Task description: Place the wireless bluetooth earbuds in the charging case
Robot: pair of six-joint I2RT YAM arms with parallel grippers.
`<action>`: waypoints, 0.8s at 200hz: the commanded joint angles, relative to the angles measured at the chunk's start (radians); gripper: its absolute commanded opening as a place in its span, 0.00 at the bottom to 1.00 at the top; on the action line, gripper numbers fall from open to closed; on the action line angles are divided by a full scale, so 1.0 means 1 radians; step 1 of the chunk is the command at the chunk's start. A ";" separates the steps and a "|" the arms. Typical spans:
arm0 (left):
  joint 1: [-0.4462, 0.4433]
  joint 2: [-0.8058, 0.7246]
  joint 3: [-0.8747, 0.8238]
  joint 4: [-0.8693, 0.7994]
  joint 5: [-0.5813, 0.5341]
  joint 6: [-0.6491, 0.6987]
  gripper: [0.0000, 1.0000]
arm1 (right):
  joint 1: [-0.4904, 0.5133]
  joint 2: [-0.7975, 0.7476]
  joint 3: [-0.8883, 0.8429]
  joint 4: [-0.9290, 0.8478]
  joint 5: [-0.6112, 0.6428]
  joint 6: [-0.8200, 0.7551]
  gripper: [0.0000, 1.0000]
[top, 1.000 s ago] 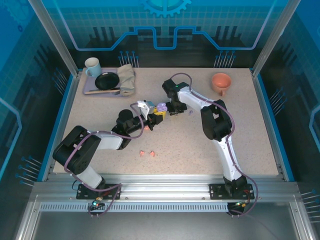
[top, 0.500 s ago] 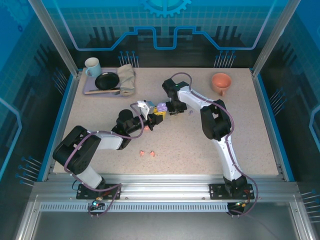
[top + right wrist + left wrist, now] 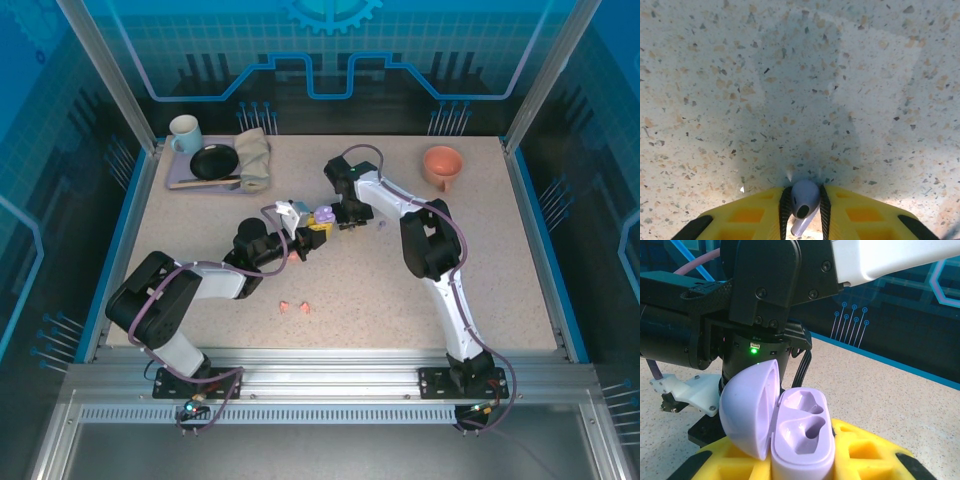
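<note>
1. Change since the earlier frames: in the top view the right arm (image 3: 395,200) has not moved. The left arm (image 3: 215,280) and the loose items lie as before.
2. Left gripper (image 3: 802,462): closed narrowly on the lilac charging case (image 3: 802,437), which sits between its yellow fingers. The lid (image 3: 747,410) is swung open to the left, and both sockets (image 3: 807,427) are empty.
3. Right gripper (image 3: 804,196): its pads pinch 1 lilac earbud (image 3: 805,200), held over bare table surface in the right wrist view.
4. In the top view the 2 grippers meet near the table centre, with the right gripper just beside the charging case.
5. The 2 salmon-pink earbuds (image 3: 293,306) lie loose on the table, nearer the arm bases and well apart from the charging case.
6. Interpretation: the still, low right gripper suggests a grasp of the bud at the table top. No bud is seated, so the task appears to be at an early stage. The next move probably requires the stem to be lined up with 1 socket before release.
</note>
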 commanded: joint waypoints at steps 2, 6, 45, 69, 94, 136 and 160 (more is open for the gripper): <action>0.008 -0.005 0.025 0.009 0.028 -0.016 0.00 | -0.020 0.055 0.006 0.060 0.011 0.010 0.21; 0.007 -0.005 0.025 0.009 0.027 -0.017 0.00 | -0.019 0.054 0.003 0.061 0.012 0.009 0.21; 0.007 -0.011 0.023 0.003 0.028 -0.013 0.00 | -0.021 0.001 -0.059 0.089 0.022 0.013 0.17; 0.009 -0.016 0.024 -0.002 0.026 -0.010 0.00 | -0.021 -0.049 -0.112 0.113 0.040 0.021 0.15; 0.009 -0.020 0.024 -0.010 0.024 -0.007 0.00 | -0.021 -0.121 -0.184 0.151 0.055 0.032 0.14; 0.007 -0.025 0.020 -0.019 0.027 -0.008 0.00 | -0.020 -0.208 -0.287 0.177 0.057 0.037 0.14; 0.007 -0.030 0.016 -0.021 0.025 -0.008 0.00 | -0.009 -0.265 -0.368 0.183 0.051 0.039 0.14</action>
